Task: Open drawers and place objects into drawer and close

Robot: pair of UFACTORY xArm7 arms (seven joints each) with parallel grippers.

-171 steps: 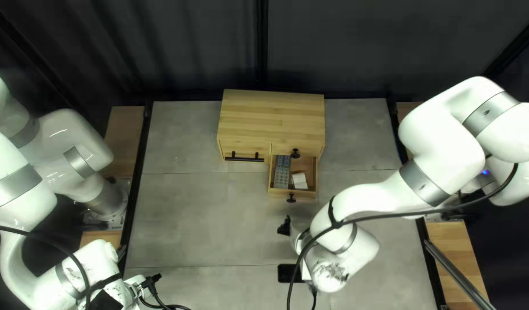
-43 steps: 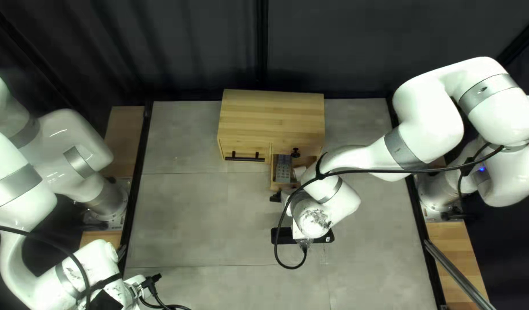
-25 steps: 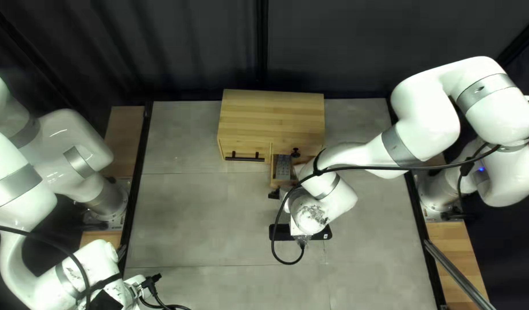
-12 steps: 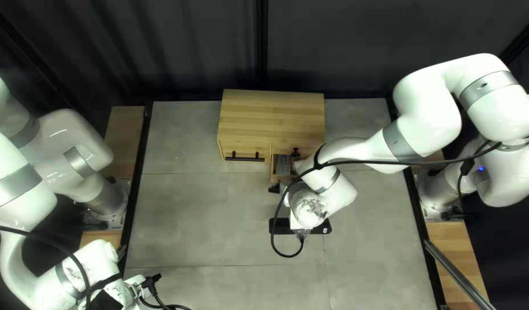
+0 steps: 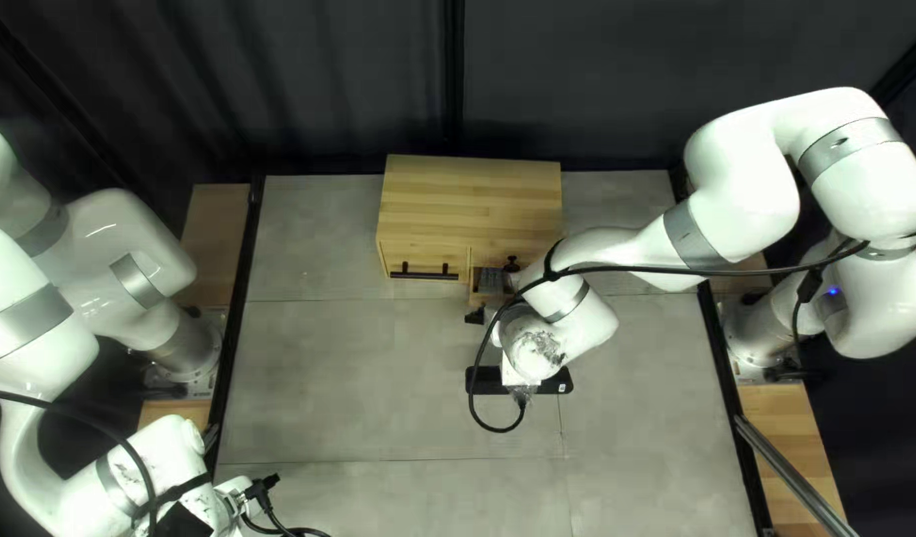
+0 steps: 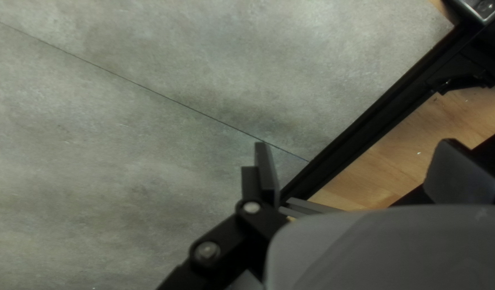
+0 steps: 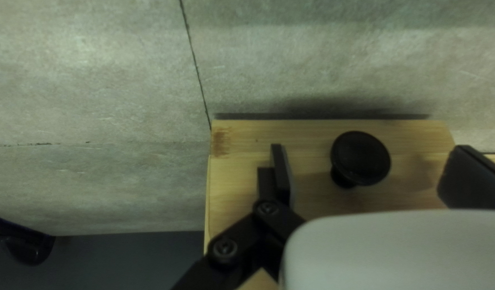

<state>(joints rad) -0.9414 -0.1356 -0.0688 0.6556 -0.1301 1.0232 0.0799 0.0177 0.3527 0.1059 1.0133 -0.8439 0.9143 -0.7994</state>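
Upper centre, the drawer (image 5: 477, 299) has slid further in; closing looks well along; right gripper (image 7: 371, 150) and left gripper (image 6: 355, 144) spread.

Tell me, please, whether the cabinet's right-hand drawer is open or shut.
Partly open: in the top left view the drawer juts past the cabinet's front, a grey remote inside.

Right arm (image 5: 742, 204) stretched well inward, elbow bent, right gripper (image 5: 475, 316) with fingers (image 7: 282, 174) wide apart! Left arm (image 5: 35, 333) folded, left gripper (image 5: 263, 485) spread too.
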